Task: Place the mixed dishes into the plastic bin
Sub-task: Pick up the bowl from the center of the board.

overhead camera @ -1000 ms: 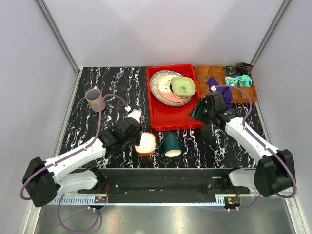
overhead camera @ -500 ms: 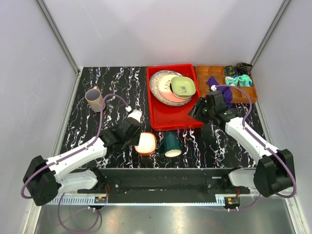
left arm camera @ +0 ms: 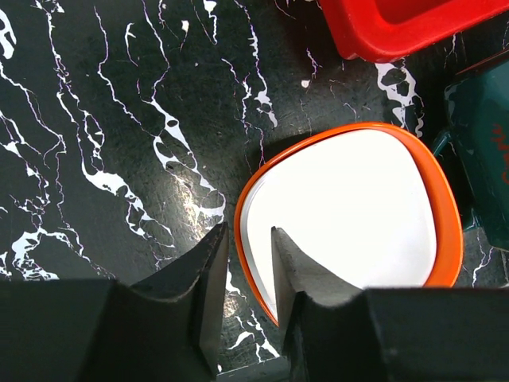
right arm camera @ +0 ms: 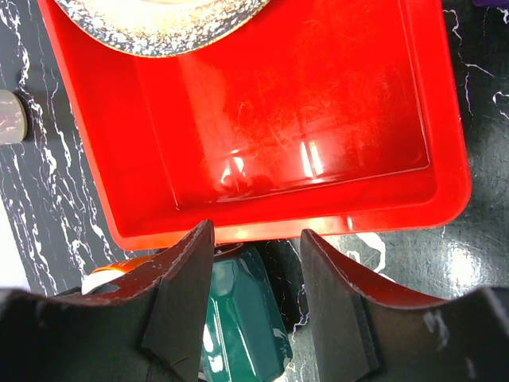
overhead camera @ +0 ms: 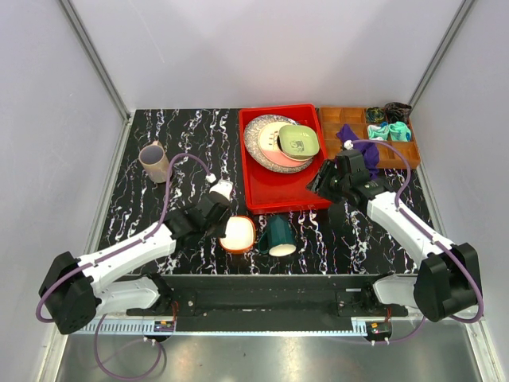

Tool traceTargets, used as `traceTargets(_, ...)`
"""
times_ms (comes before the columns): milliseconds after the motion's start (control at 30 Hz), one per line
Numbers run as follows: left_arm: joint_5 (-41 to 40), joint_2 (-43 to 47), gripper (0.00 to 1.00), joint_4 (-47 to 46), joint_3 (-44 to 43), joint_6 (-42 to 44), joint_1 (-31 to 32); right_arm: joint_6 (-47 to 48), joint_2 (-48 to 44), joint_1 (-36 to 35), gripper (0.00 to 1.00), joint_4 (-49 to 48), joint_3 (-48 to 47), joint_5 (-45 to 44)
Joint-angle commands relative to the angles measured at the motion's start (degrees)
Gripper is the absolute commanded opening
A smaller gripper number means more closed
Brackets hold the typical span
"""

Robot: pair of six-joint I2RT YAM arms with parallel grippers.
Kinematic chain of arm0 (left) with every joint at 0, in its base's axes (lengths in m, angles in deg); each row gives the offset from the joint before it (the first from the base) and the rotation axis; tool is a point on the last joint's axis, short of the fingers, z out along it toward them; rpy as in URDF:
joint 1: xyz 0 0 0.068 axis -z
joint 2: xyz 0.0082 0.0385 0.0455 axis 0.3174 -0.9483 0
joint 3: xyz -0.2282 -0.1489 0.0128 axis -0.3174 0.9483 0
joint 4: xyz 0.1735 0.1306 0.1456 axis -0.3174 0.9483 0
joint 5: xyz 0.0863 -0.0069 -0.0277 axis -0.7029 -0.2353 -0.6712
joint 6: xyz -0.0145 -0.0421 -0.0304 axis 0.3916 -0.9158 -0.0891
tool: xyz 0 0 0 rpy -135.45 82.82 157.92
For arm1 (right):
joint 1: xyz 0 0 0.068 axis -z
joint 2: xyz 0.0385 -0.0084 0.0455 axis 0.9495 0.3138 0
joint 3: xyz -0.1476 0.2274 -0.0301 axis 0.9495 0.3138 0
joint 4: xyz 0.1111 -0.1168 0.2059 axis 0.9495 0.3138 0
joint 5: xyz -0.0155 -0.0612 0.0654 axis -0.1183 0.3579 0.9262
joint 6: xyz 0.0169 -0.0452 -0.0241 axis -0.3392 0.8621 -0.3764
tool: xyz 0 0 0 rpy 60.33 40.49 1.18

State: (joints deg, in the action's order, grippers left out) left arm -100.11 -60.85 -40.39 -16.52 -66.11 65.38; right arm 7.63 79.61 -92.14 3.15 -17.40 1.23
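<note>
Closing in on the orange-white bowl (left arm camera: 350, 207), my left gripper (left arm camera: 246, 231) has drawn its jaws much nearer together than a second ago. They now straddle the bowl's left rim, one finger (left arm camera: 211, 263) outside over the black marbled table (overhead camera: 191, 135) and the other inside over the white. A thin gap still shows between them in the left wrist view, so I cannot tell whether they pinch the rim yet. From above, my left wrist has crept only a little along the table, and the bowl has not shifted: it sits upright on the table, just in front of the red plastic bin (overhead camera: 246, 159), with the dark green mug (overhead camera: 278, 233) lying on its side right beside it.

My right gripper (right arm camera: 256, 231) has barely moved. It hangs with its jaws apart and nothing between them, over the bin's near wall, the mug showing below between the fingers.

Inside the bin, toward the far end, the speckled grey plate (overhead camera: 258, 135), the pink-cream plate (overhead camera: 274, 161) and the light green bowl (overhead camera: 298, 141) lie stacked as before. The mauve cup (overhead camera: 153, 161) stands where it did, on the table well to the left.
</note>
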Motion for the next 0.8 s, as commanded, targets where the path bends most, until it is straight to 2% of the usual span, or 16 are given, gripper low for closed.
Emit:
traceTargets(0, -0.5, -0.1, 0.28, -2.1, -2.4, 0.9, 0.2, -0.4, -0.1, -0.1, 0.56, -2.4, 0.2, 1.1)
traceTargets(367, -0.4, -0.5, 0.18, -2.6, -2.7, 1.0, 0.2, -0.9, 0.6, -0.1, 0.56, -2.5, 0.2, 1.5)
traceTargets(500, -0.4, -0.5, 0.09, -2.6, -2.7, 1.3, 0.3, -1.2, 0.8, -0.1, 0.56, -2.7, 0.2, 1.7)
traceTargets(767, -0.3, -0.3, 0.00, -2.5, -3.1, 1.4, 0.2, -1.4, 1.0, -0.1, 0.57, -2.8, 0.4, 1.9)
